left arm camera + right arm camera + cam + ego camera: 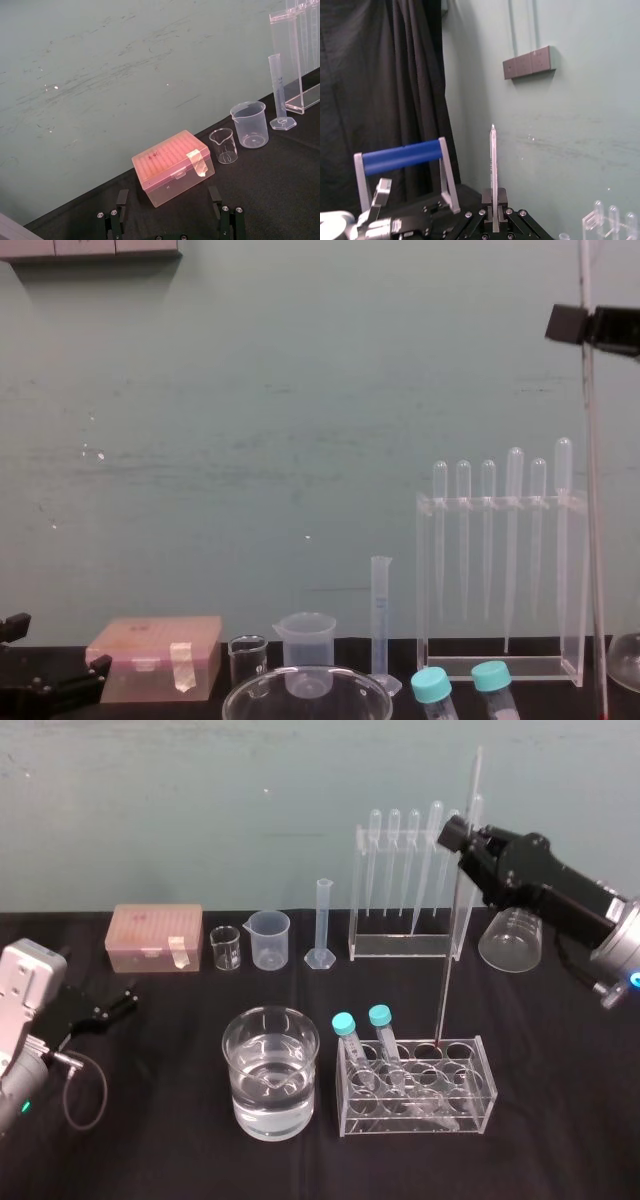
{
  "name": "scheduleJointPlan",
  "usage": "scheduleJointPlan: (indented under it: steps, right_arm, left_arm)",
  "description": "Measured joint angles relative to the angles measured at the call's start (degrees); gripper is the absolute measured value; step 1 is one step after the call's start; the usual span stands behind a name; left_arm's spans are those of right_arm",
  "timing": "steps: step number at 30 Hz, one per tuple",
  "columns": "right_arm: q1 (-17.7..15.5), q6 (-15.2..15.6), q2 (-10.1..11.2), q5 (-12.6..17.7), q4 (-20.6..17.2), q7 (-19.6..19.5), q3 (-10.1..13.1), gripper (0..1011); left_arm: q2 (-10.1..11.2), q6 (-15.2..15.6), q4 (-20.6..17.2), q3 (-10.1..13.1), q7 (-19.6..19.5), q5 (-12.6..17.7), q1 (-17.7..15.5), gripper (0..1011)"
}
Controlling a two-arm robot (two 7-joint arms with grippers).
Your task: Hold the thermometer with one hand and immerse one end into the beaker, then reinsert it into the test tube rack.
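Observation:
My right gripper (455,832) is raised at the back right and shut on the thermometer (452,930), a long thin glass rod that hangs almost upright. Its red lower tip sits at a back hole of the low clear test tube rack (470,1105), which holds two blue-capped tubes. In the right wrist view the thermometer (493,160) rises from between the closed jaws. In the chest view the thermometer (594,540) hangs below the right gripper (588,325). The beaker (270,1070), wide glass and part filled with water, stands left of the rack. My left gripper (168,192) is parked open at the far left.
Along the back stand a pink tip box (155,937), a tiny glass beaker (225,948), a plastic spouted beaker (270,938), a graduated cylinder (322,925) and a tall acrylic stand of pipettes (405,945). A glass vessel (510,942) sits under my right arm.

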Motion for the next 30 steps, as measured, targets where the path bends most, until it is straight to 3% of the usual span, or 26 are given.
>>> scheduleJointPlan:
  steps: [12,30]
  right_arm:
    - [1.4,-2.0,-2.1,-4.7,3.7,1.4,-2.4,56]
    - [3.1,-1.1,-4.5,-8.4,8.7,2.3,-5.2,57]
  left_arm:
    - [0.0,0.0,0.0,0.0,0.0,0.0,0.0,1008]
    - [0.0,0.0,0.0,0.0,0.0,0.0,0.0,1008]
